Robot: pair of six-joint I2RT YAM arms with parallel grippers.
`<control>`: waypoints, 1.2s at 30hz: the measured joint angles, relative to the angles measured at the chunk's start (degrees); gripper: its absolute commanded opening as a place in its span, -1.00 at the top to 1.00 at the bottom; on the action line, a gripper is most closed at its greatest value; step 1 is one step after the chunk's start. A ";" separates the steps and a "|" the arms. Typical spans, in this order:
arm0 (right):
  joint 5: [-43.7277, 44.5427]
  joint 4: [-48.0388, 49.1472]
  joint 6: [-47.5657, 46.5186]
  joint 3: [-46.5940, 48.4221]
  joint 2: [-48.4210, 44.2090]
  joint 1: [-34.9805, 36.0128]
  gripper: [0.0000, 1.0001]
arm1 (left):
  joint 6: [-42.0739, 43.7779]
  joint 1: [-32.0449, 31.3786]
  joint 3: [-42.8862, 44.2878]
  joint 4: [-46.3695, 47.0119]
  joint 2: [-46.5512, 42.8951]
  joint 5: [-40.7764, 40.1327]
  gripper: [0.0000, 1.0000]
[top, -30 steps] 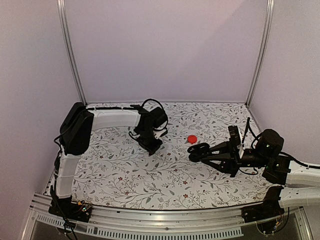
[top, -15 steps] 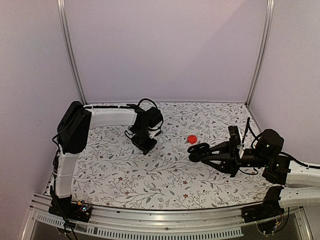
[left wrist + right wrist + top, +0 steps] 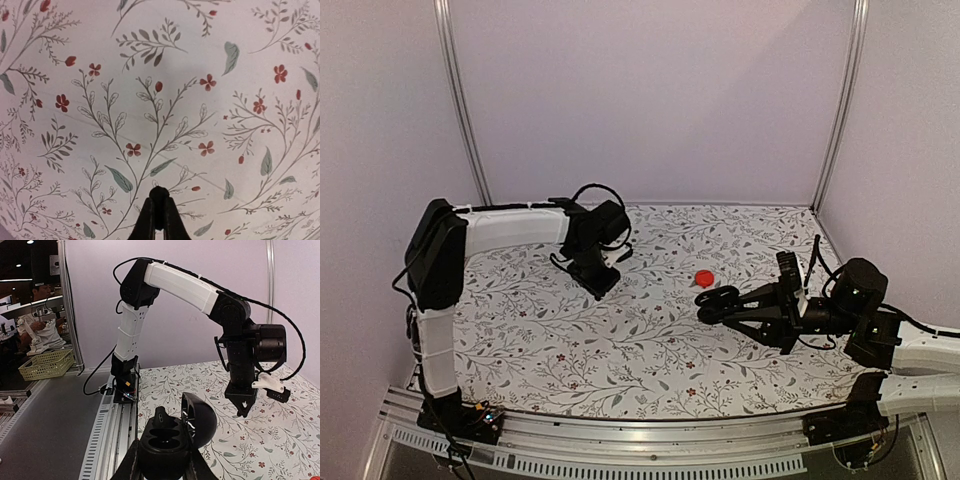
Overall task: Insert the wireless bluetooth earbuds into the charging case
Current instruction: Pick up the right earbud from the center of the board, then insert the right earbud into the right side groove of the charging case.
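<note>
Charging case (image 3: 167, 442), lid up, pinched in right claw (image 3: 163, 466), red disc (image 3: 703, 277) near; left claw (image 3: 159, 196) closed on a black earbud, well apart.

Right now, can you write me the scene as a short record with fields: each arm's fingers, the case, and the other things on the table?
left fingers: shut, pointing down over the flowered table; a black earbud held between the tips
right fingers: shut on the case
case: lid open, gripped at both sides
red disc: lying flat on the table, near the case
</note>
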 measured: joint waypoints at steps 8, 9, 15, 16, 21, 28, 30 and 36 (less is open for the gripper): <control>-2.23 0.02 -0.37 0.28 1.09 0.00 1.00 | 11.80 -0.81 -7.02 13.03 -32.57 13.40 1.00; -2.62 0.04 -0.42 0.52 1.68 0.00 1.00 | 12.98 -1.64 -7.06 14.64 -35.41 14.99 1.00; -4.44 0.04 -1.25 1.88 3.85 0.00 1.00 | 18.91 -13.53 -6.12 21.29 -43.60 23.82 1.00; -4.63 0.04 -1.40 2.14 4.02 0.00 1.00 | 19.28 -14.78 -5.75 21.62 -43.12 24.72 1.00; -5.38 0.07 -1.81 3.58 5.22 0.00 1.00 | 20.70 -21.16 -3.34 22.03 -37.46 26.16 1.00; -5.70 0.04 -1.81 3.78 6.12 0.00 1.00 | 21.86 -27.12 1.60 20.39 -28.96 25.35 1.00; -5.70 0.04 -1.77 3.78 6.14 0.00 1.00 | 22.14 -27.85 2.40 19.87 -27.74 24.76 1.00; -5.64 0.04 -1.62 3.78 6.12 0.00 1.00 | 22.36 -28.30 3.48 18.43 -25.22 23.28 1.00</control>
